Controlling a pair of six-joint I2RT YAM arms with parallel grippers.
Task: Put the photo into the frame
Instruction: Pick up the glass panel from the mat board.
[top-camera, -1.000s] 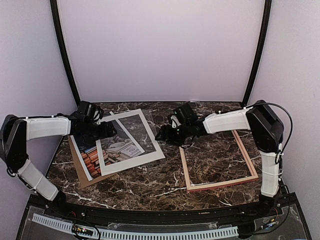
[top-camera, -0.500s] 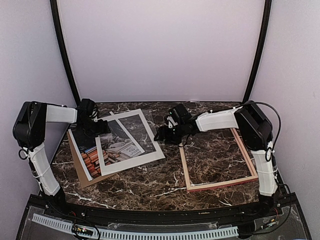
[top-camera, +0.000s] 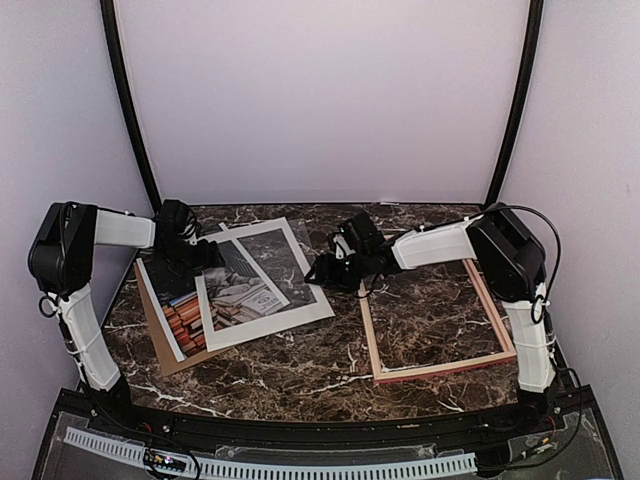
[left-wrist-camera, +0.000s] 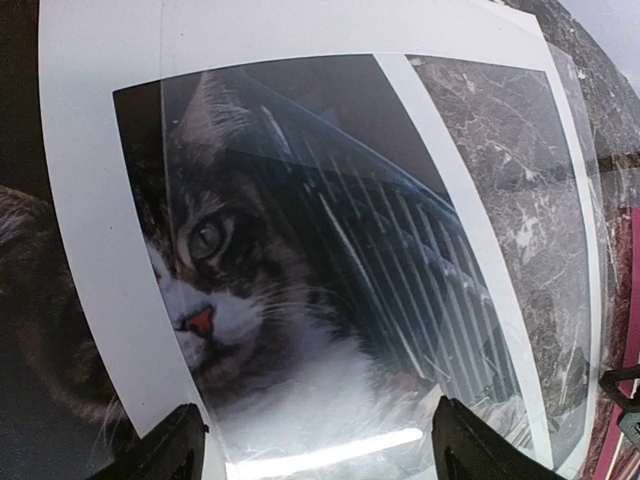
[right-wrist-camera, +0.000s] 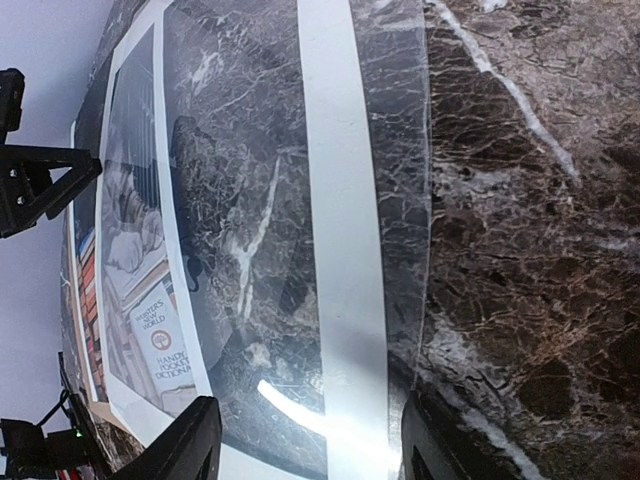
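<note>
Photo: the rectangular paper print of a grey tabby cat and orange-brown books (top-camera: 180, 315) lies flat at the left of the dark veined marble table (top-camera: 300, 375); it rests on a plain brown backing board (top-camera: 162, 352); the book edge shows at its left side

Mat: a white card mat with a cut-out window (top-camera: 268, 324) lies skewed over the print; the cat's face shows through the window in the left wrist view

Clear sheet: a transparent glossy pane (right-wrist-camera: 400, 200) lies on the mat; its edge runs past the mat's right border onto bare marble

Frame: the thin rectangular wooden frame with pale face and pink sides (top-camera: 440, 367) lies flat on the right of the table, well apart from the print; only marble shows inside it

Left gripper (left-wrist-camera: 317, 408): jaws spread wide, holding nothing; low over the mat's far left corner, above the cat's face

Right gripper (right-wrist-camera: 308, 405): jaws spread wide, nothing between them; low at the pane's right edge, between mat and frame; contact with the pane cannot be told
</note>
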